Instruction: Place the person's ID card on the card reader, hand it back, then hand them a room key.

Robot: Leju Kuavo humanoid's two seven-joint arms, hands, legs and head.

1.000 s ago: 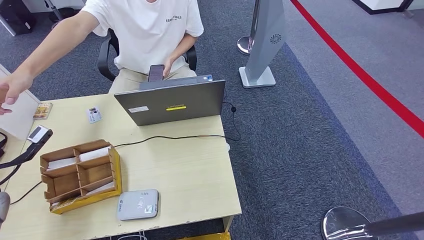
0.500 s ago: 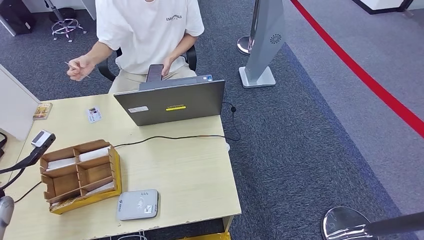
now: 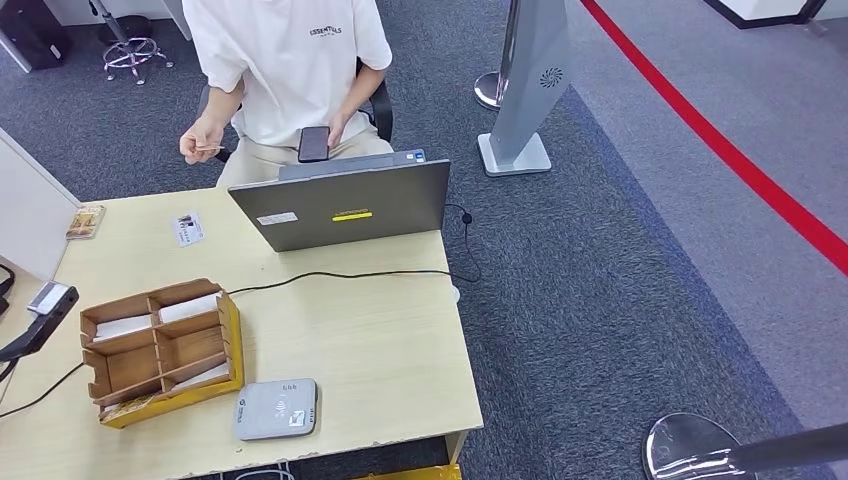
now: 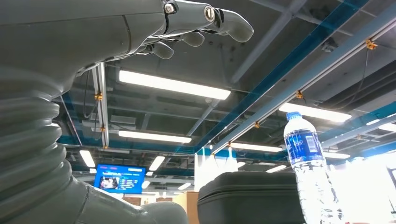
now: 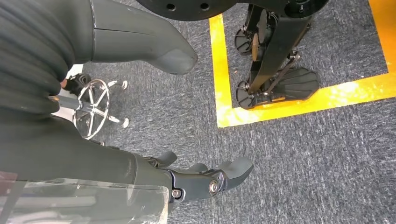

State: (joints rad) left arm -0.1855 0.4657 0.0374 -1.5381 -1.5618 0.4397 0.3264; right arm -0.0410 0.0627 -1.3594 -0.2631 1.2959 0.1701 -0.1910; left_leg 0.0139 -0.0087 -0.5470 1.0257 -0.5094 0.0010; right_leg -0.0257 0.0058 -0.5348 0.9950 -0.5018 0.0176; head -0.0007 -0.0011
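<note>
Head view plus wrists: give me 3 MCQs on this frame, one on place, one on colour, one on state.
1. Where does the card reader sit?
A. On the laptop
B. Near the table's front edge, beside the wooden organiser
C. On the floor

2. What colour is the strip on the laptop lid?
A. Yellow
B. Blue
C. Green

3. What is the left hand doing?
A. Holding a bottle
B. Pinching a card
C. Holding nothing, fingers apart

Answers:
1 B: the grey reader lies on the table right of the wooden organiser.
2 A: a yellow strip marks the grey lid.
3 C: the left wrist view shows its fingers spread against the ceiling, nothing between them.
</note>
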